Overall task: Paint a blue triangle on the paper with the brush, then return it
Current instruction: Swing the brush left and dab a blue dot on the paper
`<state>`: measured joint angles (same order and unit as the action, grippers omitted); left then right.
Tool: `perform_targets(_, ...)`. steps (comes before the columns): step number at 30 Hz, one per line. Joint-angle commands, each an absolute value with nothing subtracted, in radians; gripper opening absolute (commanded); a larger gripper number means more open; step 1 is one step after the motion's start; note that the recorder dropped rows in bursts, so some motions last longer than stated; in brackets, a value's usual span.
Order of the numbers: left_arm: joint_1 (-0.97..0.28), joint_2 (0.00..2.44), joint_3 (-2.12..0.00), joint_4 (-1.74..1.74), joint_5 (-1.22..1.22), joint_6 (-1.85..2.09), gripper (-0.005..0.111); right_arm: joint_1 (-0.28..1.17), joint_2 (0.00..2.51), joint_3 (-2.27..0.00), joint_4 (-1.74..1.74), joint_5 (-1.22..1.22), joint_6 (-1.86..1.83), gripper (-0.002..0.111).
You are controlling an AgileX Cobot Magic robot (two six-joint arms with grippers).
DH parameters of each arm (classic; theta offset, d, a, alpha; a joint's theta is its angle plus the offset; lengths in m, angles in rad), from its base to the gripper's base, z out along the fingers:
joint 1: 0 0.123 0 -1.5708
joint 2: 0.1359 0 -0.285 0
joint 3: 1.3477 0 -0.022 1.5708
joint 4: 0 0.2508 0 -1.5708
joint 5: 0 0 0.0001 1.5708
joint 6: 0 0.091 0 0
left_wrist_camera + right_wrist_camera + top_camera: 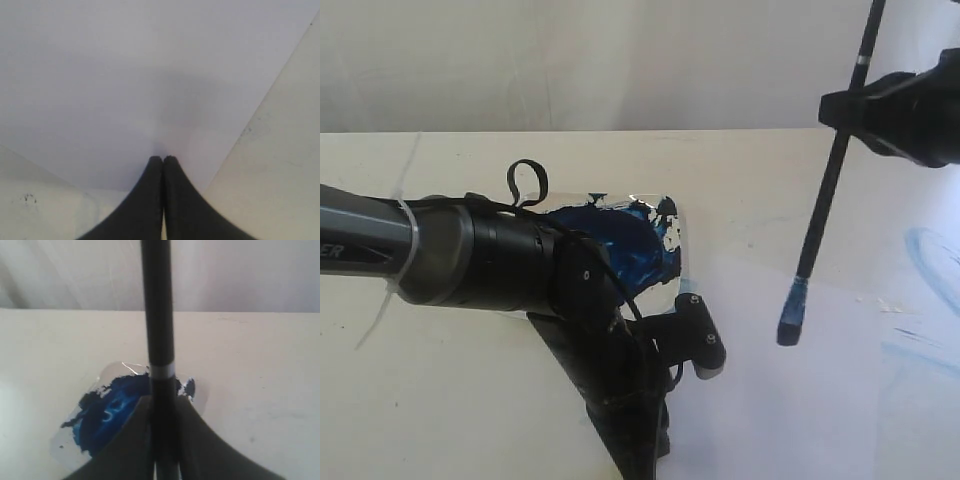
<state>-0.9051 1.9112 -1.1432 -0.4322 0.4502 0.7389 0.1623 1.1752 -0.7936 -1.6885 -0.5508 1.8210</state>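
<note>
Left tool (163, 160) hovering clenched, empty, tips pointing at paper (125, 75) near its edge. Plate (620, 245) smeared with blue paint sitting on surface (420, 400), partly behind left arm. Right tool (845, 105) clamping brush (825, 200) by handle, holding it near upright, blue-stained bristles hanging over paper right of plate. Pale blue streaks (930, 260) showing far right.

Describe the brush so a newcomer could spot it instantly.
Start at the large white paper on the exterior view's right. Over it hangs the brush, pinched in the right gripper. It is the only thin black stick, silver-banded, with a blue-stained tip.
</note>
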Motion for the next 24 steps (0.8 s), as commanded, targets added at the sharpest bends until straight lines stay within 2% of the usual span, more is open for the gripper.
perform_targets(1,-0.909,1.927,-1.136,-0.433,0.371,0.737,0.000,0.144,1.169,-0.838,-1.582,-0.631,1.871,0.000)
perform_targets(10,-0.909,1.927,-1.136,-0.433,0.235,0.737,0.000,0.006,1.205,-0.885,-1.572,-0.837,2.003,0.000)
perform_targets(24,-0.909,1.927,-1.136,-0.433,0.165,0.737,0.000,0.000,1.212,-0.885,-1.542,-0.948,2.051,0.000)
